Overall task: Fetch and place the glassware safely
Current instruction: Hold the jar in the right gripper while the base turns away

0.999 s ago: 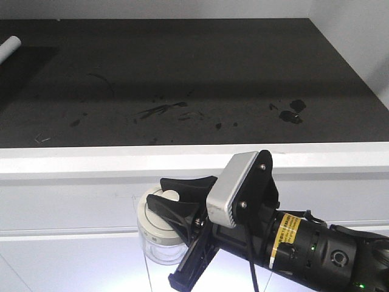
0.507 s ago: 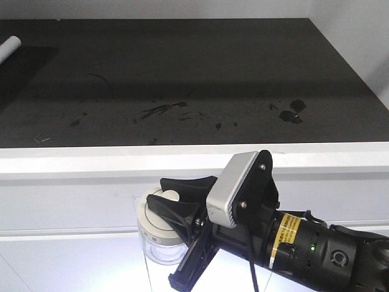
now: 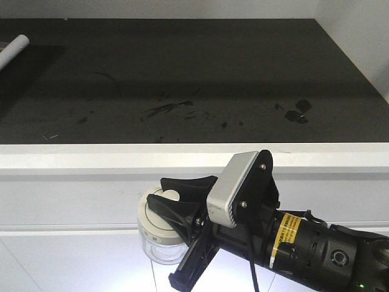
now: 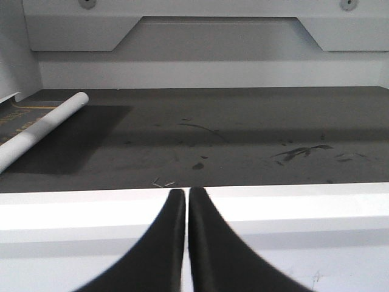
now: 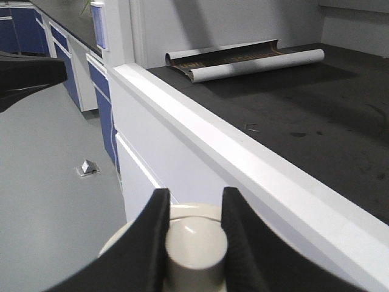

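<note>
While the glass jar [image 3: 157,240] is being held by the right gripper [image 3: 172,198], with its 2 fingers clamped on either side of the knob [image 5: 196,243] of the cream lid [image 3: 151,218], no change in the grip is being noted against the frames 1.0 s and 0.5 s earlier. Jar and gripper are being seen at the same place in the front view. The jar is being carried in front of the white cabinet face [image 3: 73,201], just below the bench's white front edge [image 3: 91,159], and not yet over the top. The left gripper [image 4: 186,204] is being shown closed, tips almost touching, with nothing between them.

Farther out, the change is being recorded. The dark marks [image 3: 167,111] on the black bench top [image 3: 243,61] are being displaced slightly right, and more of the white roll [image 3: 13,47] is being shown at far left. This is being read as the base, not the arm, shifting relative to the bench.

Judgement: carry phase, placement not started. Since only the knob is being gripped, lid separation is being flagged as the risk.
</note>
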### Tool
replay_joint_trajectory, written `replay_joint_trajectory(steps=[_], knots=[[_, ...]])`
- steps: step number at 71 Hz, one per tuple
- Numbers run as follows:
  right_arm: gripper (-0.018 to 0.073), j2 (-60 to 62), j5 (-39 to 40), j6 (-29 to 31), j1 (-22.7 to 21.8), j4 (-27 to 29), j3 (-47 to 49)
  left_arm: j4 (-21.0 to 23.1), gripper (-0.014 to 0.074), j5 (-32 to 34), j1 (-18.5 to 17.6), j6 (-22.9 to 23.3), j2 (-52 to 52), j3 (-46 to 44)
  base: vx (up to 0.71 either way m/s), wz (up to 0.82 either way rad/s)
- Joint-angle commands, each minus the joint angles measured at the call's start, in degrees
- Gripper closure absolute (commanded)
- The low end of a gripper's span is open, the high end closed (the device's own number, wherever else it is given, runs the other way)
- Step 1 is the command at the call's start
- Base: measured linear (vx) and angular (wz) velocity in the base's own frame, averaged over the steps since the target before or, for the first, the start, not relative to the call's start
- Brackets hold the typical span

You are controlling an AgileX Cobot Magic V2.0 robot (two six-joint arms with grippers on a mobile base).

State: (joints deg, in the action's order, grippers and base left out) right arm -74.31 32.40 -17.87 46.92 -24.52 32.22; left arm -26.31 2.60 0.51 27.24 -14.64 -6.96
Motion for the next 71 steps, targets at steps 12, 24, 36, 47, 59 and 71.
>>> replay_joint_trajectory(steps=[12,24,36,47,59,71], knots=[[0.0563,2.0,6.0,0.4,0.1,0.5,1.7,0.5,0.0603,4.0,-0.3,0.4,-0.5,-1.8,-0.05,0.19],[0.0563,2.0,6.0,0.4,0.1,0.5,1.7,0.5,0.0603,4.0,-0.3,0.4,-0.5,-1.8,-0.07,0.30],[0.0563,2.0,5.9,0.4,0.1,0.5,1.7,0.5,0.0603,4.0,-0.3,0.4,-0.5,-1.8,-0.09,0.42],[0.0563,2.0,5.8,0.4,0.1,0.5,1.7,0.5,0.0603,4.0,-0.3,0.4,-0.5,-1.8,-0.12,0.56],[0.0563,2.0,5.8,0.4,0.1,0.5,1.7,0.5,0.0603,4.0,-0.3,0.4,-0.5,-1.8,-0.14,0.65],[0.0563,2.0,5.8,0.4,0.1,0.5,1.7,0.5,0.0603,4.0,-0.3,0.4,-0.5,-1.8,-0.14,0.71]])
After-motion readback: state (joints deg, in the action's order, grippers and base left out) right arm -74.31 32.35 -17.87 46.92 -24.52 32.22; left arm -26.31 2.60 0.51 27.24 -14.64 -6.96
